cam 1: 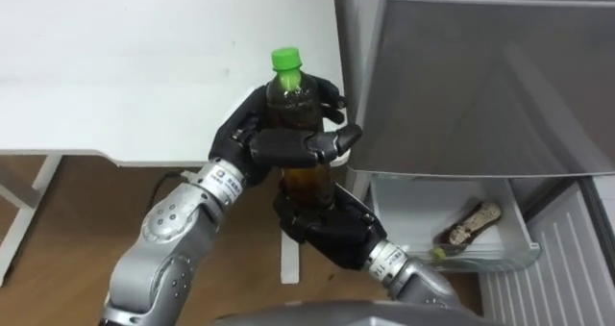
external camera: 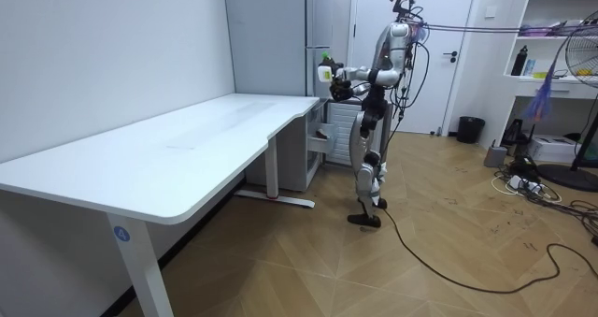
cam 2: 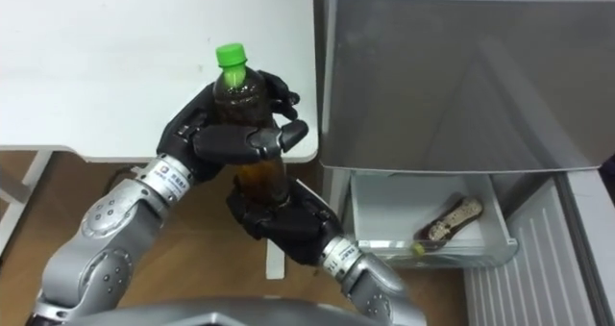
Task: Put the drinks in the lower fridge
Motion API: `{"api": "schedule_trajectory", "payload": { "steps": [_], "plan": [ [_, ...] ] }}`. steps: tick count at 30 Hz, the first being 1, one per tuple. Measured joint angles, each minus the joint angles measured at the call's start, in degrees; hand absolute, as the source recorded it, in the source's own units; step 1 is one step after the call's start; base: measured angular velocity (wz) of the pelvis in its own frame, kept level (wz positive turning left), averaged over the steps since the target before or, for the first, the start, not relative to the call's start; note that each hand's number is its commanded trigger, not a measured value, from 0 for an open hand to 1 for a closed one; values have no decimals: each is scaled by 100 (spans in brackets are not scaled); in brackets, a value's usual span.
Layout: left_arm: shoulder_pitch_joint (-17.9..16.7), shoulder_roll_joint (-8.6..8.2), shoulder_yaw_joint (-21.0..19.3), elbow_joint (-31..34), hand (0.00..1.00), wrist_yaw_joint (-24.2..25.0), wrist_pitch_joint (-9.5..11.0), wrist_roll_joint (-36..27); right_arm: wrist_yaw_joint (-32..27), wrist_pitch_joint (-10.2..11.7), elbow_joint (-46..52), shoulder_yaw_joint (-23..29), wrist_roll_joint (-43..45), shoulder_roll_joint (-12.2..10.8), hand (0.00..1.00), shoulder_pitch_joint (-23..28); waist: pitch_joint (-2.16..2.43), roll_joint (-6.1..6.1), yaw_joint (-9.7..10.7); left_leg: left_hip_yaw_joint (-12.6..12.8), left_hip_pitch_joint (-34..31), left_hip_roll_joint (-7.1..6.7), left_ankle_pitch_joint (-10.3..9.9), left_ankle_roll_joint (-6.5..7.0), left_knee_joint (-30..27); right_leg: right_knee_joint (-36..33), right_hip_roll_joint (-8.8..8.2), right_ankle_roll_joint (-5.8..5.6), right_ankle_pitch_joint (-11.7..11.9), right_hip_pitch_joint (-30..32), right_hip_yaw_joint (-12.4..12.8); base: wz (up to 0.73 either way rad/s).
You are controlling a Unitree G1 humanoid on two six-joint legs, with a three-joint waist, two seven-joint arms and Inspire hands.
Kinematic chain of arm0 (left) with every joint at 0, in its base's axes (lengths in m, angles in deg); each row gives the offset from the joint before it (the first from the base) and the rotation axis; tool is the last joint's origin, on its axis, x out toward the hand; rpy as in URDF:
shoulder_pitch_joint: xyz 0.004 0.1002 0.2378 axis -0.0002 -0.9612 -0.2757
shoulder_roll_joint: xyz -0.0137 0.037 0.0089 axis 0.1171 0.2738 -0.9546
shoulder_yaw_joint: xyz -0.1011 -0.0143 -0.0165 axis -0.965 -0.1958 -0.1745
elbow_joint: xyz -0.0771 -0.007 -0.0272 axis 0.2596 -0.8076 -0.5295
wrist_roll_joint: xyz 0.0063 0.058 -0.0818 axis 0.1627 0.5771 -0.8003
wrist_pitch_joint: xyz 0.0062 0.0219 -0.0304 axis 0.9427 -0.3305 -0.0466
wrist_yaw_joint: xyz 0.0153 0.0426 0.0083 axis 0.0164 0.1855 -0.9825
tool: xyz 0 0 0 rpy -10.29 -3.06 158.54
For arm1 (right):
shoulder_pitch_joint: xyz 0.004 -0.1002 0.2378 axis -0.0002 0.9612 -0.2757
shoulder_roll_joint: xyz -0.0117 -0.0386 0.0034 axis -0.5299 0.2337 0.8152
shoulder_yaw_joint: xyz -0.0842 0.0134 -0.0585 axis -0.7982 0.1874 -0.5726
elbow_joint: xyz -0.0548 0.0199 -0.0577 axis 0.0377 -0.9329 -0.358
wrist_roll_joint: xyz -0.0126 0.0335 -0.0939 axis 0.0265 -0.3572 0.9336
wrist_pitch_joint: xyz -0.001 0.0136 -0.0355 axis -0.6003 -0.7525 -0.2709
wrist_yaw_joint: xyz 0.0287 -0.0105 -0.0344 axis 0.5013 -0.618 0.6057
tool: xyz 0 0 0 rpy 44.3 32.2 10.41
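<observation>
Pale wood floor [cam 1: 58, 230] is showing beneath a white worktop [cam 1: 144, 66], and a grey fridge [cam 1: 480, 76] is standing just beside the worktop's right end.

The fingers [cam 1: 288, 149] of the left hand [cam 1: 252, 134] are curling loosely round the upper body of a brown bottle [cam 1: 293, 95], with the thumb lying across its front. The right hand [cam 1: 327, 225] is gripping the same bottle lower down, its fingers [cam 1: 306, 213] wrapping round the bottom part from underneath. Both hands are holding the bottle upright in the air, its green cap [cam 1: 285, 59] pointing up. It is hanging in front of the worktop's near right corner and close to the fridge's front, touching neither.

Below the fridge's closed upper door, a white drawer [cam 1: 394, 211] is standing pulled out. A second bottle [cam 1: 468, 225] is lying on its side inside it, towards the drawer's right part.

From the room view, the robot is standing upright at the far end of the worktop, facing the fridge, with both arms raised in front of its chest and the bottle between its hands.
</observation>
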State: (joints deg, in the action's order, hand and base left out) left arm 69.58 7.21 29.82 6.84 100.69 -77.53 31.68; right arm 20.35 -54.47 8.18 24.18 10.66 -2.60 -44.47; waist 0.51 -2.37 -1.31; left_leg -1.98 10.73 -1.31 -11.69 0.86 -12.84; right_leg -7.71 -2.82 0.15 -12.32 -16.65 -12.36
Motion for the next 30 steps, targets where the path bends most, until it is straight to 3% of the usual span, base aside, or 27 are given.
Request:
{"api": "schedule_trajectory", "payload": {
  "steps": [4, 6, 7, 9, 10, 13, 16, 17, 23, 26, 30],
  "plan": [
    [-4, -134, 0, -260, 1, 54, 49, -83, -110, -149, -8, -94, 80, 262, 100, -137, -14, 43, 109, 14, -246, -5, -9, 11, -53, -13, 1, -8, 22, 203, -23, 3],
    [-5, -163, 16, -472, 12, 179, 147, -92, -200, -170, -6, -213, 240, 441, 100, -230, -43, 85, 143, 25, -323, -18, -11, 14, -64, -55, 5, -15, 30, 288, -14, -1],
    [-5, -242, 20, -708, 35, 268, 275, -93, -315, -174, -6, -296, 306, 581, 100, -269, -86, 126, 151, 49, -326, -26, -14, 18, -51, -88, 23, -18, 32, 319, 1, -7],
    [-4, -289, 31, -1016, 68, 427, 353, -92, -471, -174, -11, -398, 485, 762, 100, -301, -101, 166, 158, 44, -375, -28, -17, 23, -39, -104, 26, -20, 30, 391, 3, -5],
    [-5, -285, 77, -1144, 100, 520, 364, -93, -555, -174, -6, -429, 620, 883, 100, -311, -115, 190, 172, 57, -458, -27, -17, 23, -40, -119, 25, -20, 30, 483, 49, -4],
    [-11, -175, 215, -1409, 100, 710, 422, -44, -710, -174, -4, -483, 886, 1153, 100, -331, -152, 246, 150, 119, -657, -14, -17, 23, -61, -214, 3, -20, 28, 690, 101, -7],
    [-67, 1, 396, -1452, 100, 753, 476, 83, -792, -177, 28, -767, 896, 1472, 100, -324, -192, 180, 140, 180, -725, 12, -17, 22, -57, -220, 15, -20, 28, 786, 142, -8],
    [-67, 33, 483, -1478, 100, 763, 584, 160, -827, -188, 93, -897, 951, 1533, 100, -323, -200, 153, 135, 194, -725, 23, -18, 21, -52, -222, 19, -20, 28, 793, 159, -7],
    [-45, 96, 751, -1737, 100, 858, 1060, 126, -990, -323, 450, -1240, 1107, 1737, 100, -328, -189, 139, 88, 289, -706, 55, -18, 22, 12, -301, 50, -20, 28, 877, 293, -9],
    [-45, 236, 904, -1790, 100, 858, 1180, 126, -1097, -408, 510, -1404, 1114, 1773, 100, -327, -182, 151, 91, 295, -715, 53, -18, 23, 16, -304, 55, -21, 28, 875, 290, 0],
    [-72, 275, 984, -1827, 100, 857, 1216, 122, -1205, -498, 658, -1615, 1116, 1885, 100, -327, -143, 206, 88, 295, -714, 53, -18, 23, 14, -309, 61, -20, 28, 873, 286, 0]
  ]
}}
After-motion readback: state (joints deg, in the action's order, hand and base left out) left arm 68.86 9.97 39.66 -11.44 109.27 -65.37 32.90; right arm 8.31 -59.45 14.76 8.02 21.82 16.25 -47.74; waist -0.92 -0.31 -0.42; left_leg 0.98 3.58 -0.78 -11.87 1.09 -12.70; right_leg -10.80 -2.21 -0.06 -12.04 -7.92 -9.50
